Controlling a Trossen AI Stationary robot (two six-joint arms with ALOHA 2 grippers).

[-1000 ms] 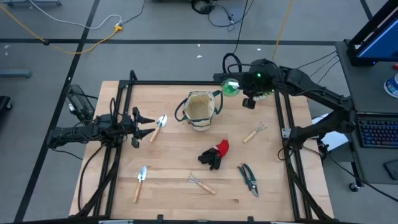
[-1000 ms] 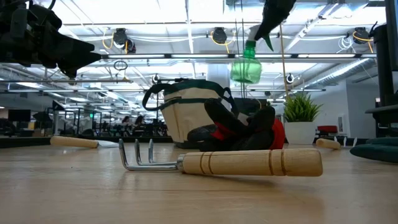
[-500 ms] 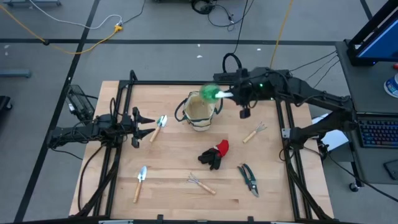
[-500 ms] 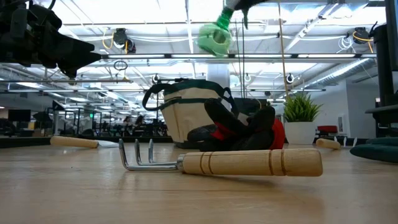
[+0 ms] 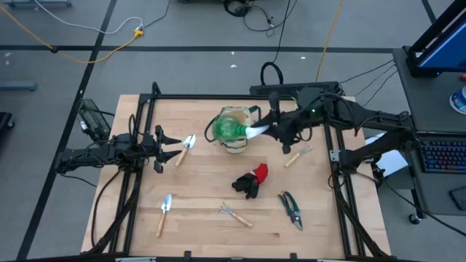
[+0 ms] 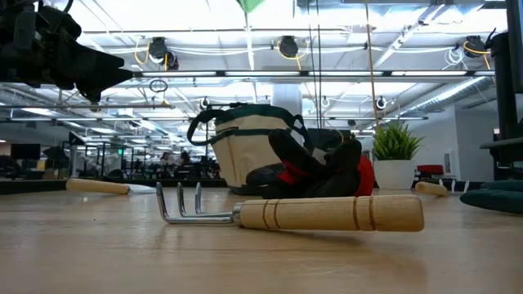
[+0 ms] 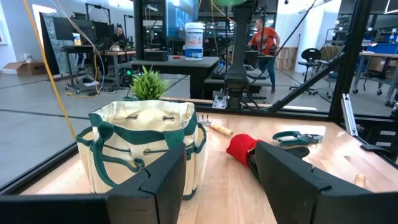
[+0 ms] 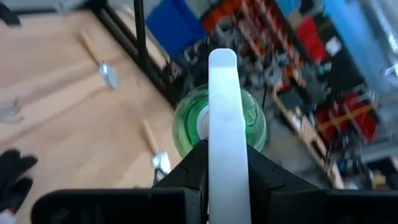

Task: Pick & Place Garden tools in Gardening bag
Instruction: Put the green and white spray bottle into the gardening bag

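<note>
Wooden table (image 5: 196, 211) sitting in a big open lab | right gripper (image 5: 268, 129) clamping the green spray bottle (image 5: 228, 128), holding it above the bag (image 5: 234, 142), I think | next: lowering it in, then letting go | left gripper (image 5: 172, 146) waiting, fingers apart, by a trowel (image 5: 186, 148)

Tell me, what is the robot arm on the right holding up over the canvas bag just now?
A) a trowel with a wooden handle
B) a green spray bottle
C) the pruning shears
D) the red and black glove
B: in the high view the right gripper is shut on the white top of the green spray bottle, which hangs over the gardening bag; the glove and the shears lie on the table.
</note>
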